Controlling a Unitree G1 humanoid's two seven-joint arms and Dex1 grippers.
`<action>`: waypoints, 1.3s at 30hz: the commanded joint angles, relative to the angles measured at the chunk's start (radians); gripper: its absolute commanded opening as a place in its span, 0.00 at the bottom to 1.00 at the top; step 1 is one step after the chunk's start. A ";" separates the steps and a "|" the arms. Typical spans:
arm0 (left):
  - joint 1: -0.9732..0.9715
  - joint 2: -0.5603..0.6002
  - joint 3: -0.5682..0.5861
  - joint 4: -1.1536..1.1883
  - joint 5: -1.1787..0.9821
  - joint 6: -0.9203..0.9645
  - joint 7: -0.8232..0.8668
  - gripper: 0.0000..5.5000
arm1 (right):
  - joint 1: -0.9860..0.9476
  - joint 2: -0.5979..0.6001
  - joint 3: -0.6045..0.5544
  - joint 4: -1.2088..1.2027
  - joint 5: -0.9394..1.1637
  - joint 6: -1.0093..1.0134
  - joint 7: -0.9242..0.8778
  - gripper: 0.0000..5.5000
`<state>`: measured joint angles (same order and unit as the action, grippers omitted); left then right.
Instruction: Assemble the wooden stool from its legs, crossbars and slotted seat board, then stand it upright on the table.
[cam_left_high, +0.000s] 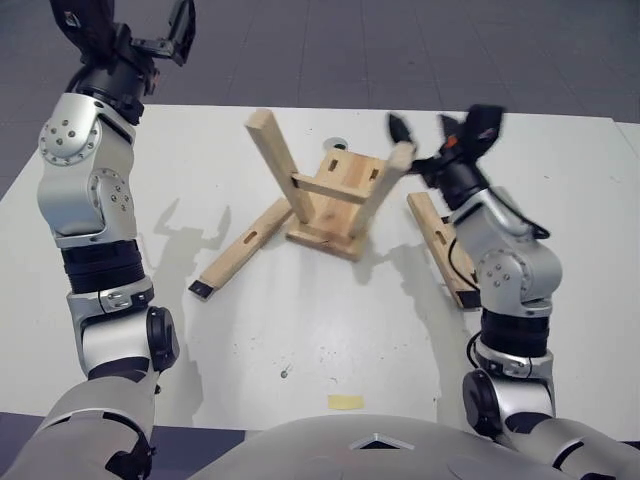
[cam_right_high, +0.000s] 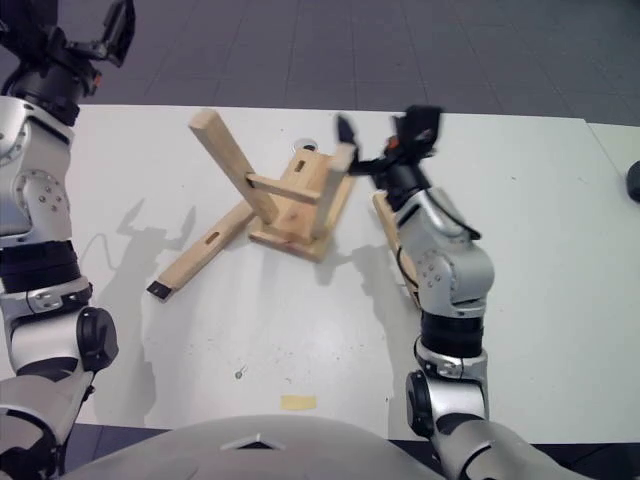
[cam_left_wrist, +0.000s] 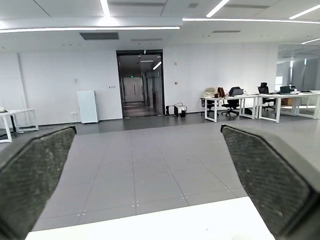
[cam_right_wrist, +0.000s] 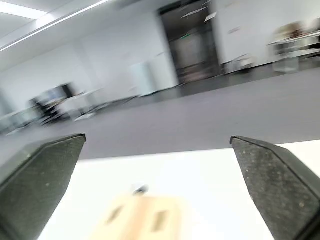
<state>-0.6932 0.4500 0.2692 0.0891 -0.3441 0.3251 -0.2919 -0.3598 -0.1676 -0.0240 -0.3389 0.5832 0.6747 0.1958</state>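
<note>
Two arms are flanking a half-built stool (cam_left_high: 328, 190) on the white desk (cam_left_high: 300, 330). Nearest the robot, a small yellow scrap (cam_left_high: 346, 402) is lying by the desk's front edge, with a dark speck (cam_left_high: 285, 373) a little beyond it.

At left, the left arm is standing almost vertical, forearm pointing up and away over the desk's far left corner. Its left hand (cam_left_wrist: 148, 130) is hanging spread wide, its two padded fingers (cam_left_wrist: 35, 175) well apart, gripping nothing and touching nothing.

At right, the right arm is bending at the elbow and stretching forward over the desk. Part of its forearm is covering the right loose leg (cam_left_high: 435, 235), which is lying flat beneath it. The right hand (cam_left_high: 440, 125) is hovering with its fingers parted wide, holding nothing; one fingertip is sitting just above the top end of the right upright leg (cam_left_high: 385, 190), and whether they are touching cannot be told.

Mid-desk, the seat board (cam_left_high: 325, 228) is resting upside down, slots showing. Two legs are sticking up from it, the left upright leg (cam_left_high: 280, 165) leaning outward, with a crossbar (cam_left_high: 330, 188) joining them. The left loose leg (cam_left_high: 240, 250) is lying flat beside the seat board, its dark-capped end pointing toward the robot.
</note>
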 joint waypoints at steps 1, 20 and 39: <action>0.002 0.043 0.028 0.049 0.027 -0.031 -0.002 0.98 | 0.082 -0.117 0.103 -0.195 0.162 0.137 0.212 0.98; 0.292 0.092 0.275 -0.462 -0.855 0.421 -0.174 0.98 | 0.111 -0.105 -0.002 -0.067 -0.024 0.029 0.056 0.98; 0.411 0.174 -0.133 -0.361 -0.309 0.214 -0.332 0.98 | 0.098 -0.039 0.022 0.036 -0.169 0.003 -0.030 0.98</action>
<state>-0.2386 0.6327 0.1682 -0.3607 -0.7375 0.5757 -0.6260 -0.2535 -0.2076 -0.0262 -0.3309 0.4354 0.6849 0.1551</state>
